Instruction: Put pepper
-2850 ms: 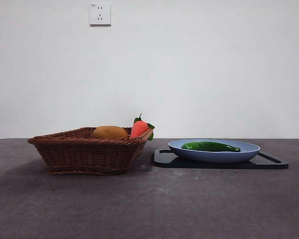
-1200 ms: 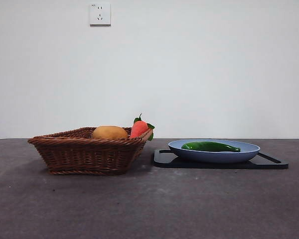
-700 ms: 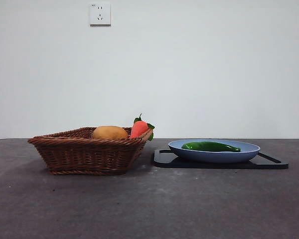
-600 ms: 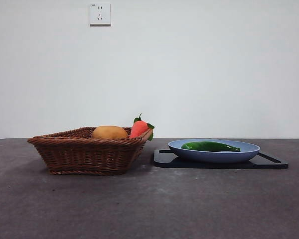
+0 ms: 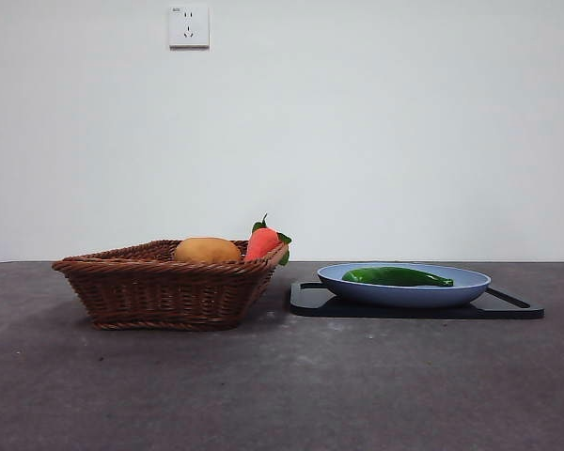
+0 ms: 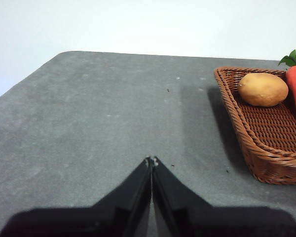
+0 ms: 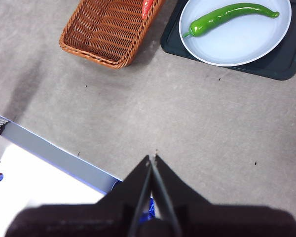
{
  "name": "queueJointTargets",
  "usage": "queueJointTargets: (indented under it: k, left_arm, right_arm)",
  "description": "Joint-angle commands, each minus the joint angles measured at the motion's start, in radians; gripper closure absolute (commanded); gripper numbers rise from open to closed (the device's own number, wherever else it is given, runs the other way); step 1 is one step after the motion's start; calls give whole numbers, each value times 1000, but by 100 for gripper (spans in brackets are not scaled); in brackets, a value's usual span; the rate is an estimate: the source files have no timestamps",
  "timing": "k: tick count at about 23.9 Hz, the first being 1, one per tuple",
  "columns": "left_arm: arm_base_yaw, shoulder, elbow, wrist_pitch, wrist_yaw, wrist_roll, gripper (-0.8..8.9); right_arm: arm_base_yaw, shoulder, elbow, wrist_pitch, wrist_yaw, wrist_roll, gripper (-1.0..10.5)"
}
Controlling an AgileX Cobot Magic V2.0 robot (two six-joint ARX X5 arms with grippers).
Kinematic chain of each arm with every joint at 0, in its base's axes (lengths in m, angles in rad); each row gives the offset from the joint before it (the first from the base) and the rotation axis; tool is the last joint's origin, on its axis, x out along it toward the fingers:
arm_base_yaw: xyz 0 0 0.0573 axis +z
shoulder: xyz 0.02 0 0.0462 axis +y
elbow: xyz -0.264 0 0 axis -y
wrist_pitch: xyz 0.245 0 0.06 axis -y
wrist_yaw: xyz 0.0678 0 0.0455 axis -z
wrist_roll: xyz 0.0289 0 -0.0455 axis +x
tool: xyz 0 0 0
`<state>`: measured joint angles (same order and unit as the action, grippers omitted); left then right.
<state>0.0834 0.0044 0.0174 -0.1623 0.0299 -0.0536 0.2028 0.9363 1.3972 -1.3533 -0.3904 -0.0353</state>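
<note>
Each end effector (image 6: pixel 151 160) has matte black (wedge-shaped) jaws.

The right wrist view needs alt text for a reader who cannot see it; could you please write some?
A green pepper lies on a blue plate on a dark tray, beside a wicker basket. The right gripper, shut and empty, hangs high above the grey table.

A tan potato (image 5: pixel 207 250) and an orange carrot (image 5: pixel 262 242) sit in the wicker basket (image 5: pixel 160 293) beside a blue plate (image 5: pixel 404 293) on a black tray (image 5: pixel 512 306).

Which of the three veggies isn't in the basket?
The green pepper: it lies alone on the blue plate, while the potato and carrot sit in the wicker basket.
</note>
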Motion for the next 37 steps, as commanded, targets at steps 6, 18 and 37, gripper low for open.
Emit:
queueJointTargets:
  k: [6, 18, 37]
  left_arm:
    - [3, -3, -10, 12, 1, -6, 805]
    - [3, -3, -10, 12, 1, -6, 805]
    - [3, -3, -10, 12, 1, -6, 805]
  right_arm:
    - [-60, -96, 16, 84, 6, -90, 936]
    - [-105, -612, -666, 941, 109, -72, 936]
    - [-106, -930, -1363, 1326, 244, -6, 936]
